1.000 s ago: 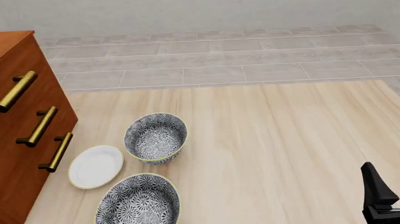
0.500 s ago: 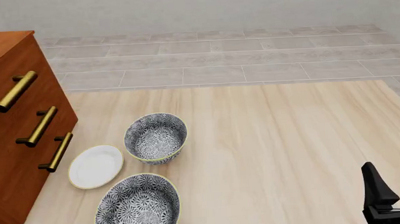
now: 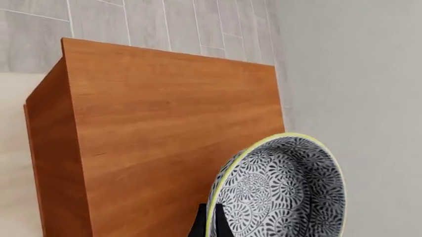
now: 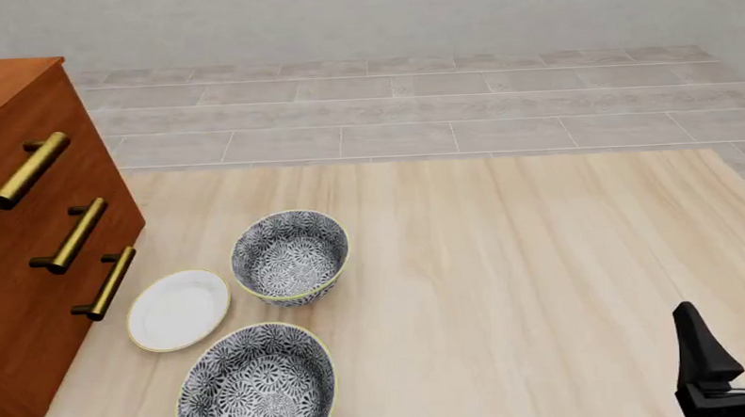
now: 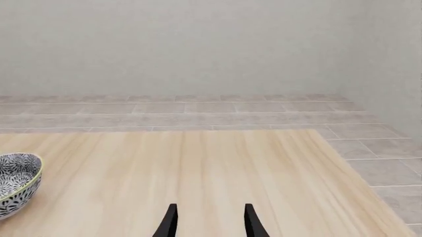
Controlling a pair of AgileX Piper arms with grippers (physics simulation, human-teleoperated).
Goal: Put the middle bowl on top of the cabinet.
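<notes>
Left claw [image 3: 209,228] pinches the middle bowl [image 3: 280,190] by its rim above the cabinet [image 3: 178,128], ready for lowering and release; right claw [image 5: 208,221] idles wide.

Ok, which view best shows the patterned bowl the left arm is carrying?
Left wrist view: the blue-and-white floral bowl, yellow-green rimmed, shows at its lower right, pinched in the left end effector above the reddish-brown wooden cabinet. Front and right wrist views miss it, showing only tabletop bowls.
</notes>
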